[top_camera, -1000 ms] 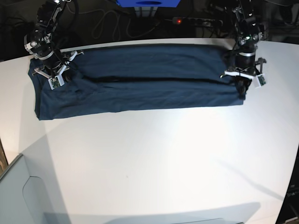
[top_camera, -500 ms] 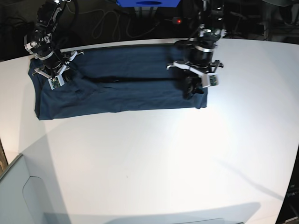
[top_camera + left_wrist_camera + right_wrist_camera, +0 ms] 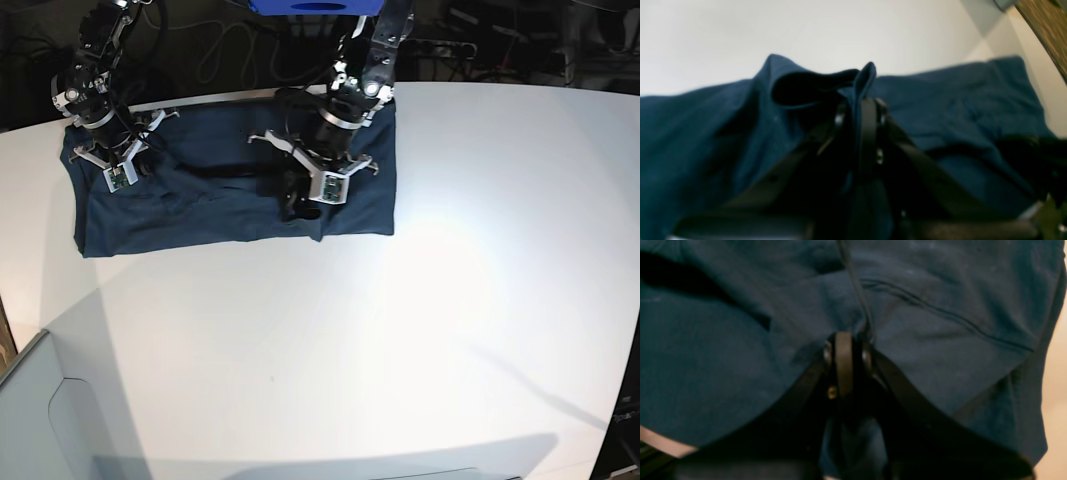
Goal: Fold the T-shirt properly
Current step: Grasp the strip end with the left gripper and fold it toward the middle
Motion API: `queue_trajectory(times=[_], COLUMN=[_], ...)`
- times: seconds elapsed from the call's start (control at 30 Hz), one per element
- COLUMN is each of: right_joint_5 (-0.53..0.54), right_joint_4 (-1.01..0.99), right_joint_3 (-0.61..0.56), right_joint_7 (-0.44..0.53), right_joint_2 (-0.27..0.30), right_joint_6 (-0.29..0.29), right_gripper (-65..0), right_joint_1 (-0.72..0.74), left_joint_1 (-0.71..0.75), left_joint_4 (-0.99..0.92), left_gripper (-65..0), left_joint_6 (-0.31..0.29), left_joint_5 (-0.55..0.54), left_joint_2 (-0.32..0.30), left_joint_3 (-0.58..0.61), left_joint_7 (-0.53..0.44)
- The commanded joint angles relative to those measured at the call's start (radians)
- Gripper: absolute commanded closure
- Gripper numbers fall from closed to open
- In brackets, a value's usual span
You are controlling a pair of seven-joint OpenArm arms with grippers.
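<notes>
No readable print showed on the T-shirt (image 3: 230,190); the left gripper (image 3: 297,203) and right gripper (image 3: 140,170) each pinched its cloth.

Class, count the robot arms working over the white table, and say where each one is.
2. One arm is at the T-shirt's far-left end, its tool on the cloth. The other arm reaches over the shirt's middle, its tool pinching the fabric. None looks hidden.

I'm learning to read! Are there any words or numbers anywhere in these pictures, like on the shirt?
None can be read.
T-shirt: plain dark blue, no print or label showing.
White table: bare, no writing.
Green boards by each end effector: too small to read.
</notes>
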Motion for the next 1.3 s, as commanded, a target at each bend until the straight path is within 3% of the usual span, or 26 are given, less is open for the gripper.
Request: queue_trajectory(times=[0.0,0.47,0.87,1.03,1.27], right_joint_5=[-0.006,-0.006,-0.006,-0.006,-0.006], right_joint_4=[0.007,0.007,0.007,0.007,0.007], right_joint_3=[0.002,0.001,0.001,0.001,0.001], right_joint_7=[-0.01,-0.013,-0.013,-0.014,-0.014], right_joint_2=[0.006,0.022,0.022,0.022,0.022], right_joint_6=[0.012,0.012,0.012,0.012,0.012], right_gripper=[-0.2,-0.2,-0.2,-0.2,-0.2], right_joint_1=[0.0,0.0,0.0,0.0,0.0], left_joint_1=[-0.017,-0.172,-0.218,-0.217,-0.209], left_joint_4=[0.003,-0.146,-0.203,-0.203,-0.134], left_gripper=[0.0,0.0,0.0,-13.7,-14.2], left_joint_6=[-0.005,-0.004,-0.004,-0.004,-0.005], left_joint_5=[-0.004,-0.011,-0.013,-0.013,-0.015], left_joint_2=[0.011,0.017,0.02,0.025,0.025], left_joint_3=[0.021,0.196,0.211,0.211,0.213], left_joint_7=[-0.03,-0.032,-0.029,-0.029,-0.03])
